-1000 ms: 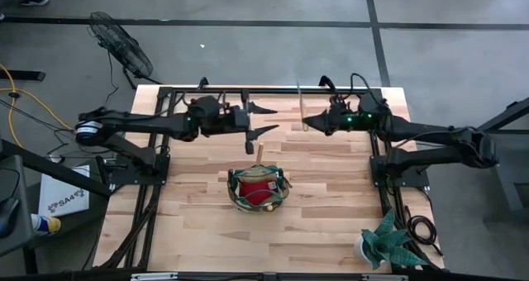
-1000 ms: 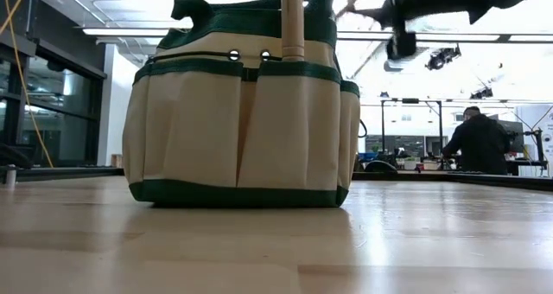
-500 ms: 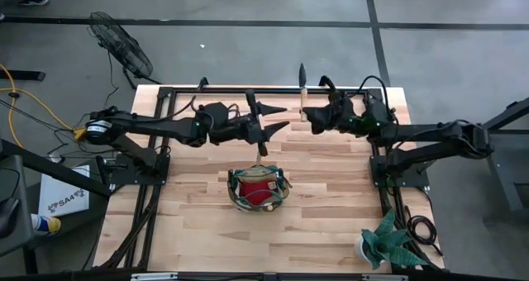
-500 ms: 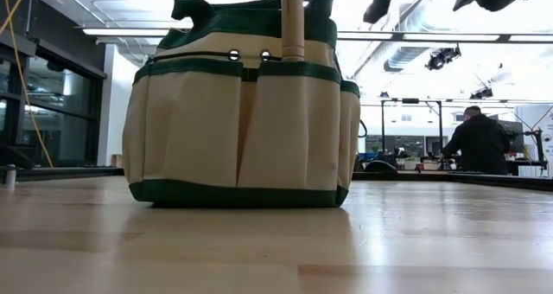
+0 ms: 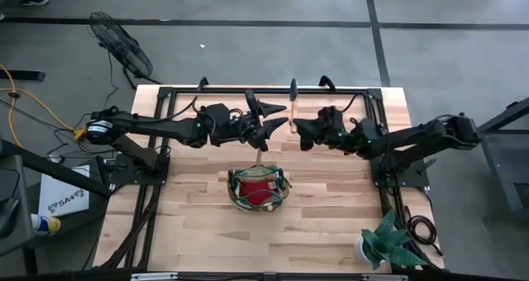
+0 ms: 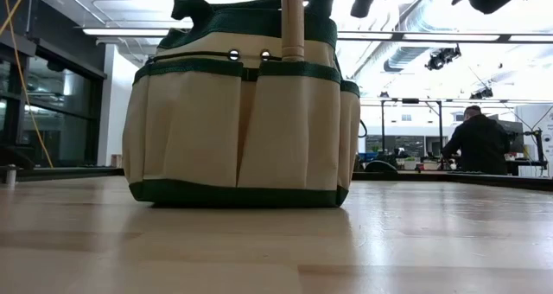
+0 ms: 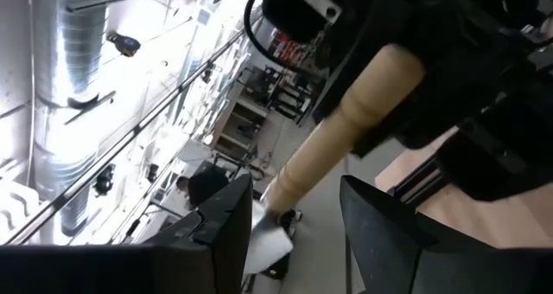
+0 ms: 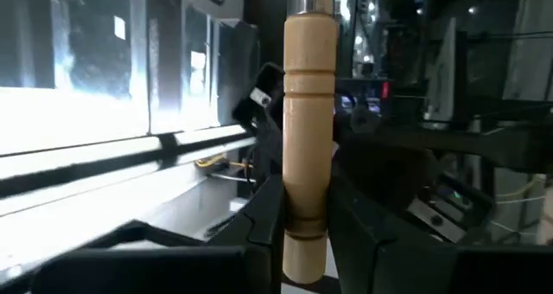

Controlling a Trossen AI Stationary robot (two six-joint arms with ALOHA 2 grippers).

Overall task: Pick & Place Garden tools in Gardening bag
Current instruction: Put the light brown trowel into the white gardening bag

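The beige gardening bag with green trim [image 5: 258,188] stands on its base on the table; it also shows in the low view [image 6: 233,112]. A wooden tool handle [image 6: 293,22] sticks up out of it, and something red lies inside. My right gripper [image 5: 296,129] is shut on a wooden-handled trowel [image 5: 292,103] above the table's far half, beyond the bag. My left gripper [image 5: 278,117] is open and empty just left of that trowel. In the left wrist view, its fingers [image 7: 220,233] frame the trowel's handle [image 7: 346,138] without touching it. My right gripper pinches the trowel's wooden handle [image 8: 307,186] between its two fingers [image 8: 263,220], near the handle's free end. The fingers come about level from the table's right and lie across the handle. The trowel is lifted clear of the table, its metal end [image 5: 293,86] toward the far edge.
A green spiky plant in a white pot [image 5: 384,244] stands at the near right corner. A black frame [image 5: 264,91] runs along the far edge and both sides. Bare wood [image 5: 198,231] lies around the bag. A person [image 6: 479,143] stands far off in the room.
My right gripper has carried the trowel toward the table's left, close to my left gripper. My left gripper has shifted a little toward the table's right and stays open. The bag has not moved.
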